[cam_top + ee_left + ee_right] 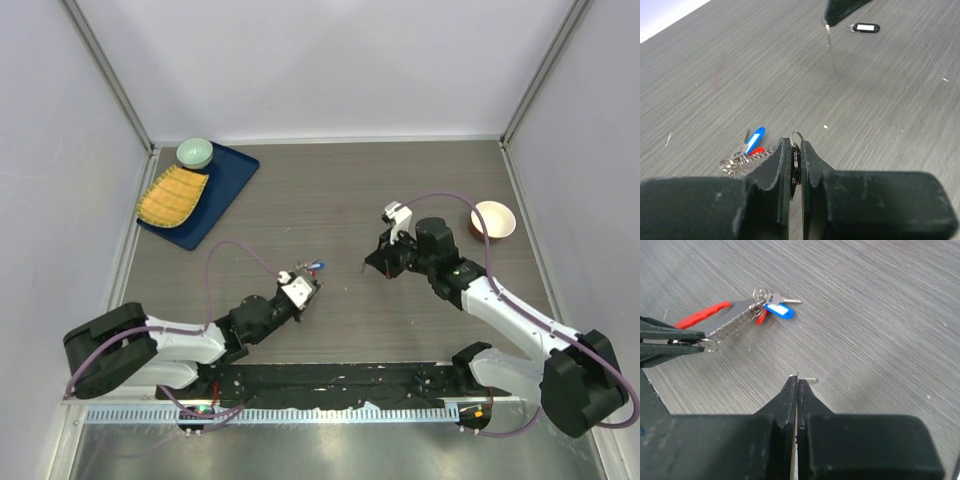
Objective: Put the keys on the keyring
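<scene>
My left gripper (796, 142) is shut on a small metal ring at one end of the keyring (735, 322), a pale coiled chain. The chain carries a red curved tag (702, 316), a blue tag (780, 311) and a cluster of rings. A key blade (791, 300) sticks out of that cluster, with a small red piece beside it. From above, the left gripper (305, 283) holds the keyring just over the table. My right gripper (798, 377) is shut on a plain silver key (829, 37), which hangs point down from its fingers. The right gripper (368, 263) hovers a short way right of the keyring.
A small black oval fob (865, 27) lies on the table beyond the right gripper. A blue tray (225, 185) at the back left holds a green bowl (194, 152) and a yellow ribbed mat (172, 195). A pale bowl (493, 220) stands at the right.
</scene>
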You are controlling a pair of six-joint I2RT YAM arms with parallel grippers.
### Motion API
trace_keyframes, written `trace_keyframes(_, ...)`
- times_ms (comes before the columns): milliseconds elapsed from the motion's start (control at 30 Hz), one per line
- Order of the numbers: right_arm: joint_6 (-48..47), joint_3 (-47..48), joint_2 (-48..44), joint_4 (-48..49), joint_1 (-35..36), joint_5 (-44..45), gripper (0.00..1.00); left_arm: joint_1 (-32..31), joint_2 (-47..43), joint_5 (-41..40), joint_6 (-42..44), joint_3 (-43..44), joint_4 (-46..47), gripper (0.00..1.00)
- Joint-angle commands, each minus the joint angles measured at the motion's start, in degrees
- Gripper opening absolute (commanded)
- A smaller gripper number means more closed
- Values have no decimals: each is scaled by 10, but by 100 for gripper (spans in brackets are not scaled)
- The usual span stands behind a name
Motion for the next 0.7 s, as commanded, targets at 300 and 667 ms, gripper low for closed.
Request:
trace_keyframes(300, 31, -19, -148, -60, 0, 194, 1, 0, 146, -41, -44, 205, -365, 0)
trace_keyframes(667, 31, -29, -171, -54, 0, 191, 1, -7, 265, -70, -133, 329, -547, 0)
